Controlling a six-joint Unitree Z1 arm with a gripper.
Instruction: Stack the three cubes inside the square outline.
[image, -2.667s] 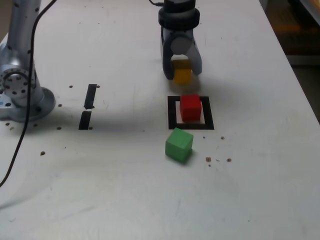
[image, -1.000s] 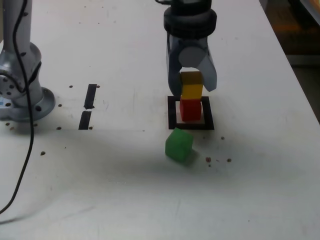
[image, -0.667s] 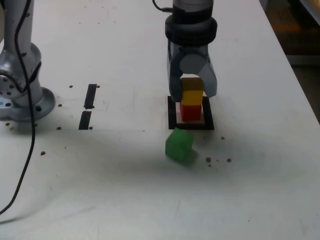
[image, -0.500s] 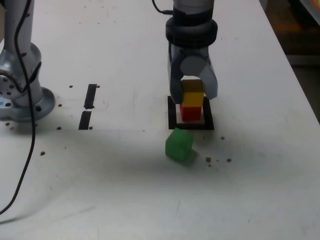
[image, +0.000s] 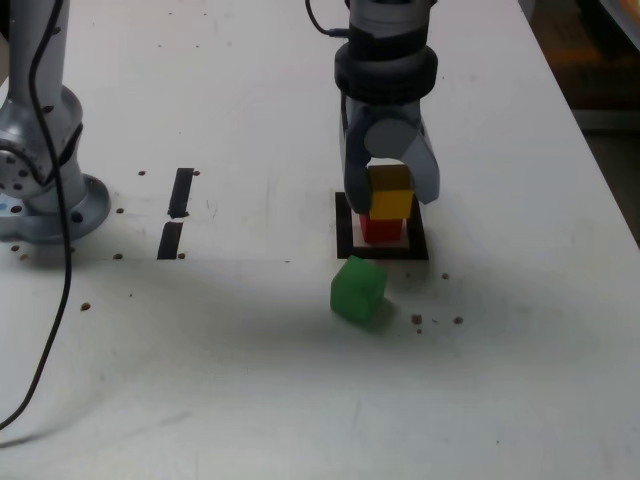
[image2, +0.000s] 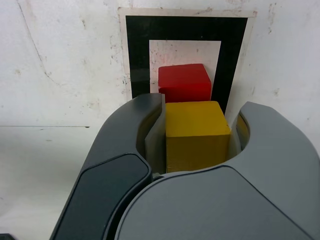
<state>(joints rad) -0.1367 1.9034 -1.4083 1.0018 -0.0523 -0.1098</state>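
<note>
Exterior view: gripper (image: 391, 190) clamped on yellow cube (image: 390, 192); red cube (image: 381, 229) (top edge) partly hidden.

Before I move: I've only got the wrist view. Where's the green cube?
Observer: Exterior view has the green cube just below the square outline, outside it.

Operator: Lined up with the outline's sides?

Observer: No, it's turned, with one of its top corners pointing up towards the outline.

Operator: Any other tape around? None in my view besides the outline.

Observer: Yes, two short black strips, nearly end to end, off to the exterior view's left of the outline.
</note>
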